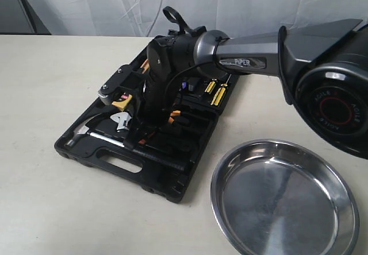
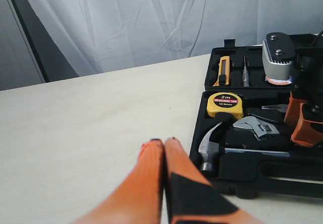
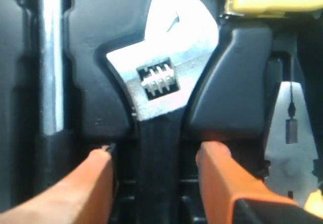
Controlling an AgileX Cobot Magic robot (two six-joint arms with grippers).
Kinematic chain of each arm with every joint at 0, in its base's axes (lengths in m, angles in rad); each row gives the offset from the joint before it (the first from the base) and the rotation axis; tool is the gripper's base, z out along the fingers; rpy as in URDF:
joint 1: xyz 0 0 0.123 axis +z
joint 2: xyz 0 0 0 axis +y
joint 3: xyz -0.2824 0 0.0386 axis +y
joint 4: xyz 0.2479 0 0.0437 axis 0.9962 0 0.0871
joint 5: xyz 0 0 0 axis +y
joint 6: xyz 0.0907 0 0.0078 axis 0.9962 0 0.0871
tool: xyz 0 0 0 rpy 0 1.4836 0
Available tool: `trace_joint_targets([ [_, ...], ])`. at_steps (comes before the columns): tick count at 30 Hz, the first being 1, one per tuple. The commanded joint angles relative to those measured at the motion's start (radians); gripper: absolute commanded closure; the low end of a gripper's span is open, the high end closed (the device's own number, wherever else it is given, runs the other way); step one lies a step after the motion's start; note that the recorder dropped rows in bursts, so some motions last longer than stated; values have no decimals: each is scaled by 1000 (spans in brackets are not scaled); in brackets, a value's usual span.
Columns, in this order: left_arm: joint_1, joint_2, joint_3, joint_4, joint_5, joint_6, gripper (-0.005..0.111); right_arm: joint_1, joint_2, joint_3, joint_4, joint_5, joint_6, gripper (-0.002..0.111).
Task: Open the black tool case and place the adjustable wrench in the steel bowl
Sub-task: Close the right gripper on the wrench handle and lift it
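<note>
The black tool case lies open on the table, its tools resting in their recesses. The adjustable wrench sits in its recess, silver head beside the hammer. My right gripper reaches down into the case. In the right wrist view it is open, one orange finger on each side of the wrench's black handle, not closed on it. The steel bowl stands empty at the front right. My left gripper is shut on nothing, over bare table beside the case; the wrench shows beyond it.
A hammer lies along the case's front left, a yellow tape measure behind the wrench, yellow-handled screwdrivers at the back right. A white curtain hangs behind the table. The right arm's body crosses above the bowl.
</note>
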Motion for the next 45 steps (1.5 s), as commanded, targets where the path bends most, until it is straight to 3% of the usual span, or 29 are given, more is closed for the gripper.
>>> trace_joint_targets([
  [1,-1,-3,-3,-3,2,-2,107,-2,23,1,-5,17,-9,73],
  [6,-1,-3,-3,-3,2,-2,107,-2,23,1,-5,19,-9,108],
  [38,-1,-3,-3,-3,2,-2,107,-2,-137,1,24,7,-5,109],
  [45,-1,-3,-3,-3,2,-2,107,-2,-165,1,8,41,71,109],
])
